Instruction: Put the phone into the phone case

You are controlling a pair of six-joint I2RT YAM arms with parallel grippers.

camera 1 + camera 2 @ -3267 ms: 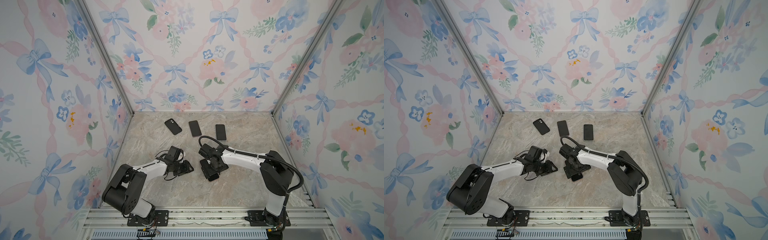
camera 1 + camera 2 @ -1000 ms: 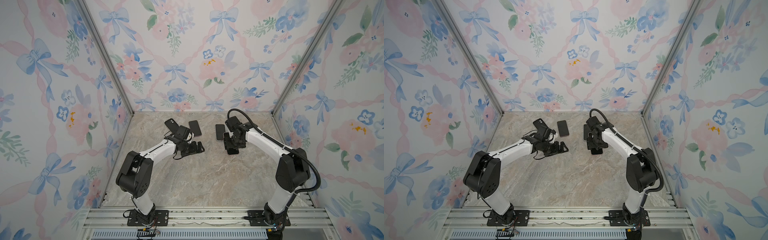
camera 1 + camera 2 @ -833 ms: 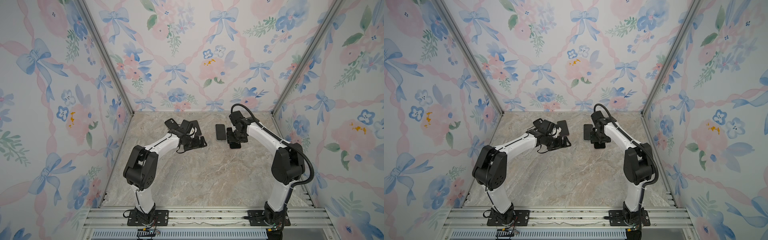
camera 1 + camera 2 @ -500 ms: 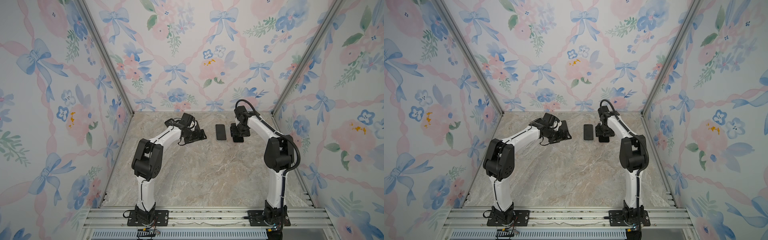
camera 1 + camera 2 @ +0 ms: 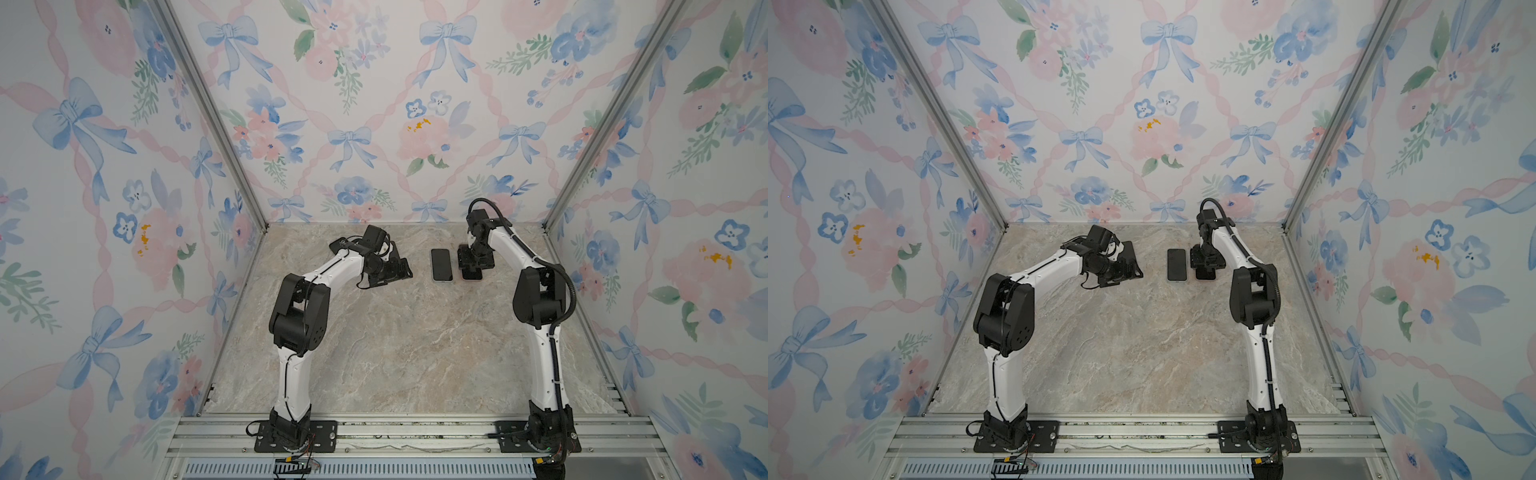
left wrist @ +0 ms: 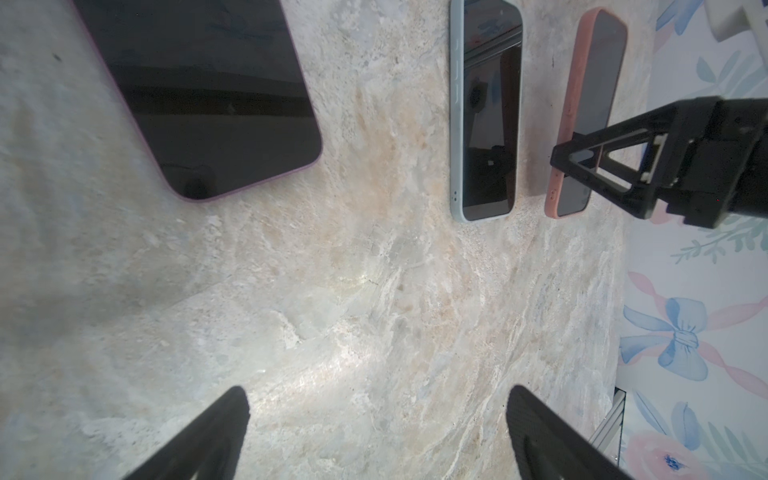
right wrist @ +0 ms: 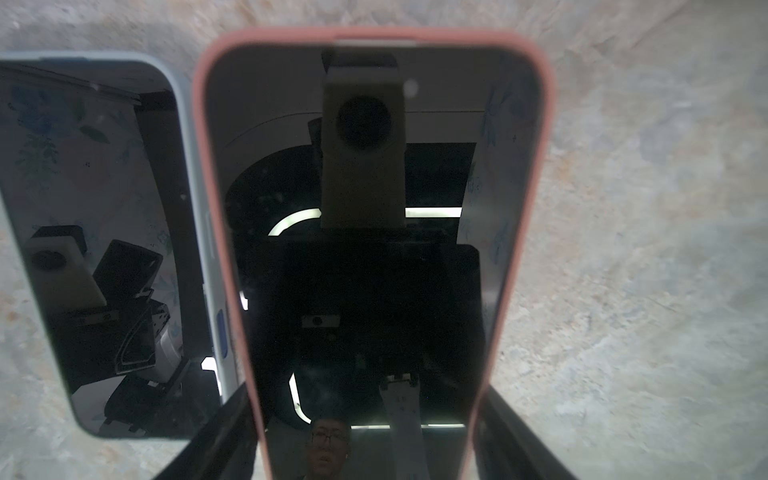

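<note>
The right fingers (image 7: 505, 444) hug both sides of the pink-cased phone (image 7: 357, 270), lying at 1 o'clock on the desk (image 5: 415, 332), with a blue-cased phone (image 5: 441, 264) just beside at its 9 o'clock. Best let go softly and lift straight up. The left fingers (image 6: 212, 440) gape wide, empty.

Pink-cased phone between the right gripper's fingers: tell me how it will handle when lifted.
The pink-cased phone looks like a rigid slab, so it should lift without flexing. Its matte pink rim likely gives the right gripper fair friction at the edges, though the glossy, mirror-like screen is probably slick. Flat and thin, it should slide, not roll, if pushed.
</note>
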